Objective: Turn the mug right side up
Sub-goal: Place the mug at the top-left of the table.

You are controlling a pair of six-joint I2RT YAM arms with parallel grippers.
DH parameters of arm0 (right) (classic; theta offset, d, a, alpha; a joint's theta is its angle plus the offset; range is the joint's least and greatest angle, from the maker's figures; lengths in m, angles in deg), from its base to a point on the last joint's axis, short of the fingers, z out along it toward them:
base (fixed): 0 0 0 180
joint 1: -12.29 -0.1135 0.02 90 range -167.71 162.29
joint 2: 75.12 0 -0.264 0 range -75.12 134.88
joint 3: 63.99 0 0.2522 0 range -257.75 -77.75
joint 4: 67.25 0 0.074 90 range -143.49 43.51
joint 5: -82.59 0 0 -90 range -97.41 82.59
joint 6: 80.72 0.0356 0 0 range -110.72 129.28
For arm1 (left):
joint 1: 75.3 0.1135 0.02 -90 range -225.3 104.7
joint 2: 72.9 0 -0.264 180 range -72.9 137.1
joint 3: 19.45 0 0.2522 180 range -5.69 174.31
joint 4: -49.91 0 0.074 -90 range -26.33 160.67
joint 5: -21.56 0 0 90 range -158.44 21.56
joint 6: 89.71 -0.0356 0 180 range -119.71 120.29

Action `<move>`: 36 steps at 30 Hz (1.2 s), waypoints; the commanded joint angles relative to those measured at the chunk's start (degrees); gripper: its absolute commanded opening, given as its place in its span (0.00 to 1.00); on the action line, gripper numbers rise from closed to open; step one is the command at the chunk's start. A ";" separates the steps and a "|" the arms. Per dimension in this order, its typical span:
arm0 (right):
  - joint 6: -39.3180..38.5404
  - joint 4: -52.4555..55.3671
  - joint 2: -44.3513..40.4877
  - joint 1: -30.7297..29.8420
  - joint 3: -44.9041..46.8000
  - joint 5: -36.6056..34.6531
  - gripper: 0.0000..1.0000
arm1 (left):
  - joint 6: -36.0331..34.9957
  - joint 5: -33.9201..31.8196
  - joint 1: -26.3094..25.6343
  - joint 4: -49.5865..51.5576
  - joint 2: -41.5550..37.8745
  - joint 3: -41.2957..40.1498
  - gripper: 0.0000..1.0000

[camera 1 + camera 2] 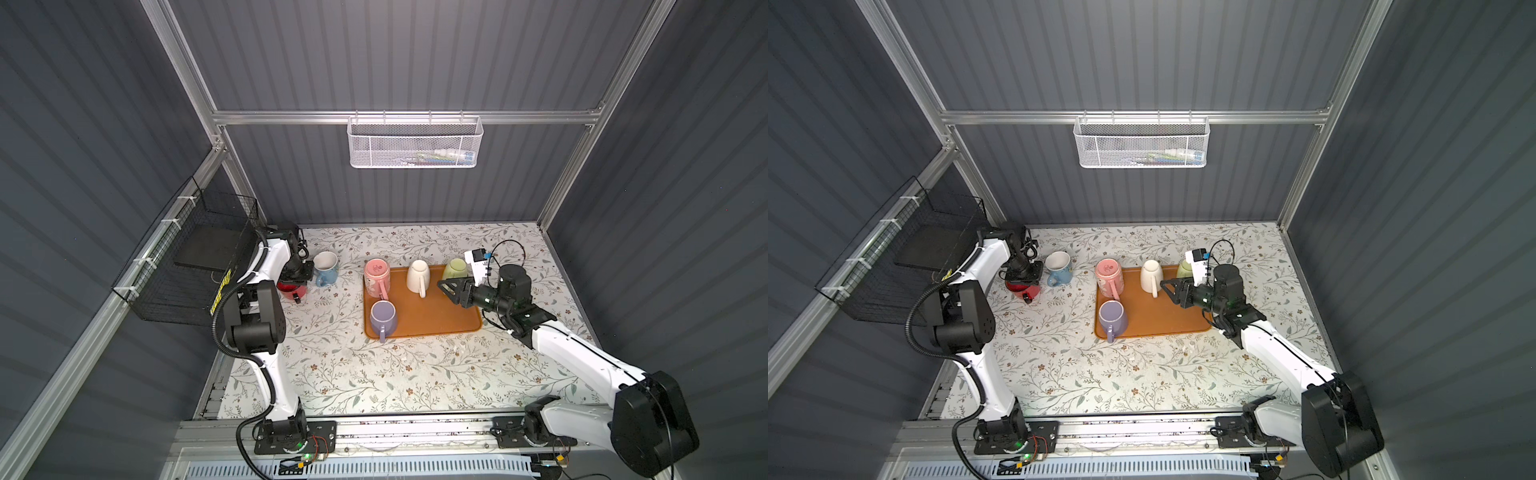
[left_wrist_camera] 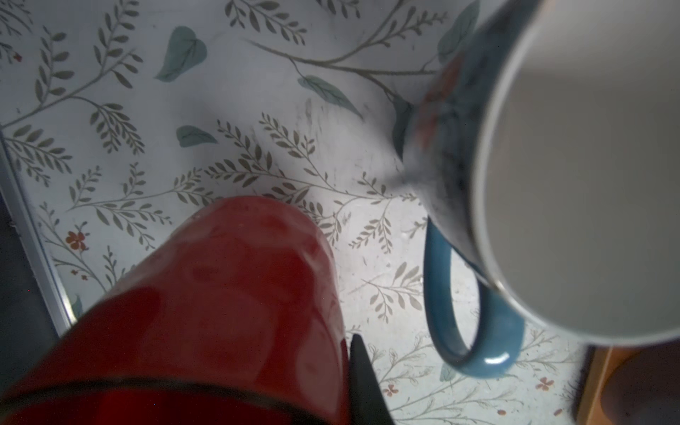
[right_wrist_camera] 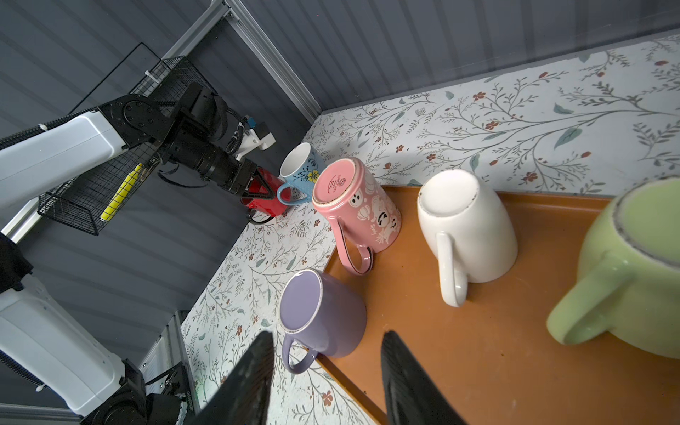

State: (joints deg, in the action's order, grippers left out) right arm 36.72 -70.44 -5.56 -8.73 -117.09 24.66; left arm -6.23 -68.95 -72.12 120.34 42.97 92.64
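Observation:
A red mug with a black handle stands mouth up on the flowered cloth at the far left, close beside an upright blue mug. My left gripper comes down onto it from above and is shut on its wall near the rim. In the left wrist view one black finger lies against the outside of the red mug; the other finger is hidden. My right gripper hovers open over the right part of the orange tray, holding nothing.
Upside down on the tray stand a pink mug, a white mug, a green mug and a lilac mug. A black wire basket hangs on the left wall, a white mesh basket on the back wall.

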 commanded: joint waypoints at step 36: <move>0.81 0.45 0.14 0.01 -0.42 0.36 0.52 | -4.81 0.52 0.27 4.12 8.08 13.54 0.26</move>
State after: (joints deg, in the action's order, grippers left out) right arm 37.37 -70.09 -5.24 -8.75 -117.09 24.75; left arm -10.21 -68.43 -71.84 122.94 51.26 104.31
